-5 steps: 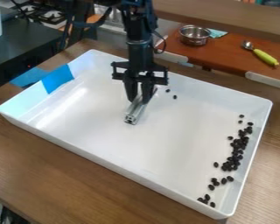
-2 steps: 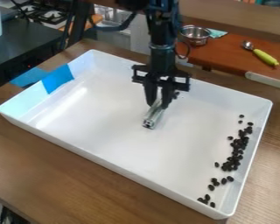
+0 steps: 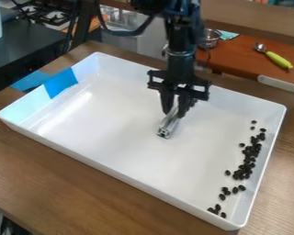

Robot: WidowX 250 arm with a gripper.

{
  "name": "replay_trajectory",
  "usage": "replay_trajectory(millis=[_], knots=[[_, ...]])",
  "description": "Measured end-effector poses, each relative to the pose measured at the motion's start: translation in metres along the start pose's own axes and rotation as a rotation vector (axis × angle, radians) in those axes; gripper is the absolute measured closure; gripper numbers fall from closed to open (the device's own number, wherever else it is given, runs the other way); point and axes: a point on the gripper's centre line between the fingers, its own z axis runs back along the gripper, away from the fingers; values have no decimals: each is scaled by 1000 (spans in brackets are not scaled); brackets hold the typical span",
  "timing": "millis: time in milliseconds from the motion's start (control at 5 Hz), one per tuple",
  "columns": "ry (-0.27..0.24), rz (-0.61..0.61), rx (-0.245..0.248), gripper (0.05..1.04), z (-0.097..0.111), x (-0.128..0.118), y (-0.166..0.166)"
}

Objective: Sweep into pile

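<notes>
Claw (image 3: 175,113): closed on 1 bar (image 3: 166,126), held approx. parallel w/ row of beans (image 3: 238,175), sited well apart, to view's R.

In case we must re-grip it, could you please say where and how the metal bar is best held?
Probably by its long sides, behind the near end, coming from above: the metal bar is slender and straight, giving opposed fingers parallel sides. The end effector holds it this way, leaving the near end free.
</notes>
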Motion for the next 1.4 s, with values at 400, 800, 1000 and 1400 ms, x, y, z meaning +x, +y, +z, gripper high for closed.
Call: replay_trajectory(millis=[400,800,1000,1400], knots=[[29,-55,-14,762,-3,-7,-45],[41,-101,-34,762,-5,-10,-69],[34,-103,-55,762,-2,-14,-60],[-27,17,-132,762,35,-10,25]])
